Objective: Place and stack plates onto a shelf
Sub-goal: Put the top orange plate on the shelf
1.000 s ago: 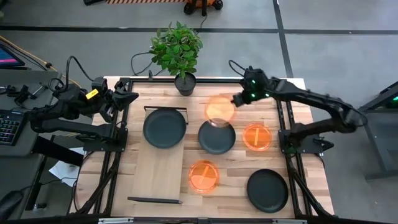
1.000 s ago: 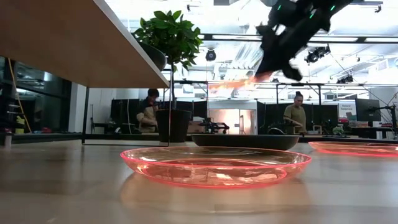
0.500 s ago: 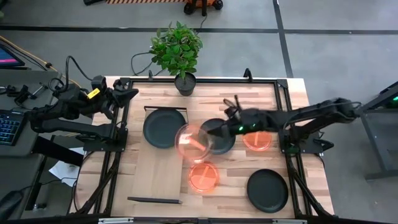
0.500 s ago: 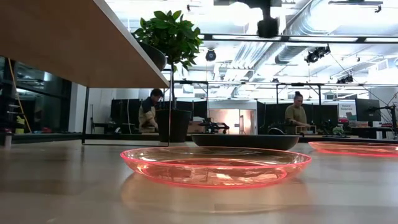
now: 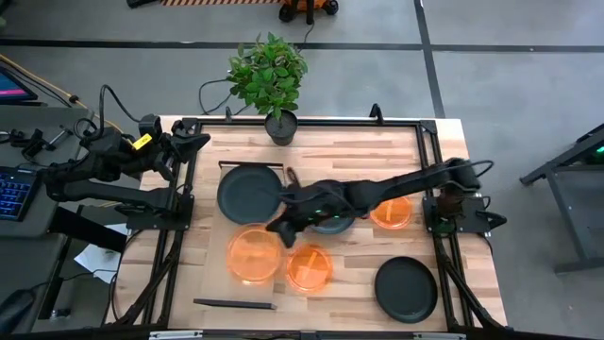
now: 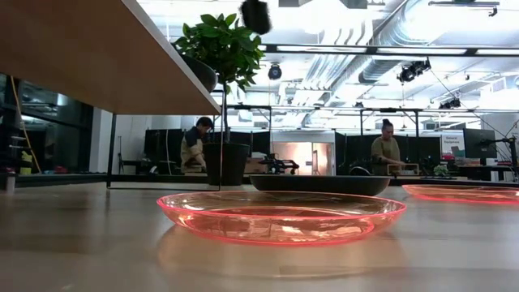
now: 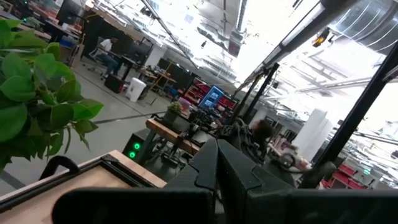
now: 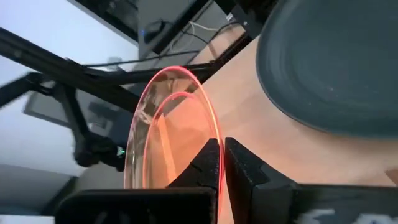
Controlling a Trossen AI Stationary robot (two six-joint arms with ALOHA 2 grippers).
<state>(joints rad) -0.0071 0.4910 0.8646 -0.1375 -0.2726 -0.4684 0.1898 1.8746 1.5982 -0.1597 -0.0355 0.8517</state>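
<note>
Pinching orange plate (image 5: 254, 255) rim | right fingers (image 8: 211, 163) (edge between them) | over shelf (image 5: 242, 276)

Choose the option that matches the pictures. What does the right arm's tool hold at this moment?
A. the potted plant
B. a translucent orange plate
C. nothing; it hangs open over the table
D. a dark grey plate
B: in the right wrist view the right tool is shut on the rim of a translucent orange plate, and the high view shows that plate over the shelf.
</note>
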